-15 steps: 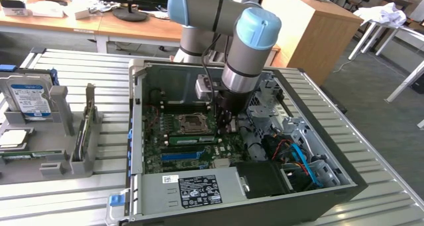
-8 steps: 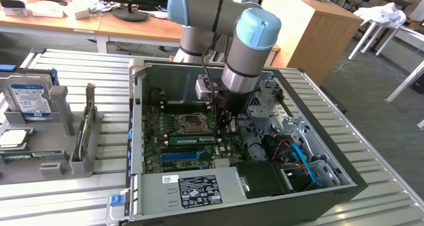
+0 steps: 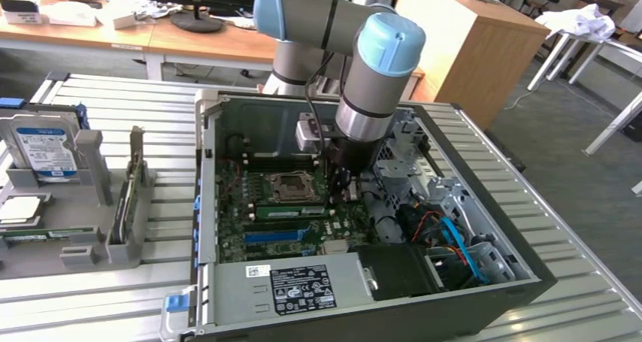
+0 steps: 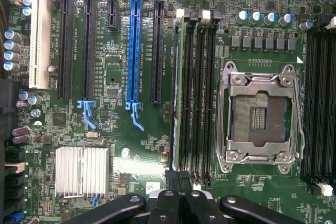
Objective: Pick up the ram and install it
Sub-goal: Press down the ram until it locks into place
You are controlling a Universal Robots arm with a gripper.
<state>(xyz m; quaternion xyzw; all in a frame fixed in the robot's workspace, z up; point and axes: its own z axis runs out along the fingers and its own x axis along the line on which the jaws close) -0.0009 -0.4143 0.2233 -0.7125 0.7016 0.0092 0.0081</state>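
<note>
The ram point(image 4: 175, 93) is a thin green stick standing edge-on in the memory slot farthest from the CPU socket point(image 4: 260, 114). In the exterior view the ram point(image 3: 291, 211) lies along the slots just below the socket, inside the open computer case point(image 3: 206, 207). My gripper point(image 4: 179, 179) is shut, its black fingertips pressed together right over one end of the stick. The arm reaches down into the case, where the gripper point(image 3: 339, 194) hangs low over the motherboard at that end of the ram. Whether the fingertips touch the stick cannot be told.
A long blue slot strip point(image 4: 134, 56) and black card slots run beside the memory slots. A finned heatsink point(image 4: 82, 171) sits near the gripper. The power supply point(image 3: 291, 286) fills the case's front. At the exterior view's left, a grey fixture point(image 3: 90, 229) holds a hard drive point(image 3: 45, 150).
</note>
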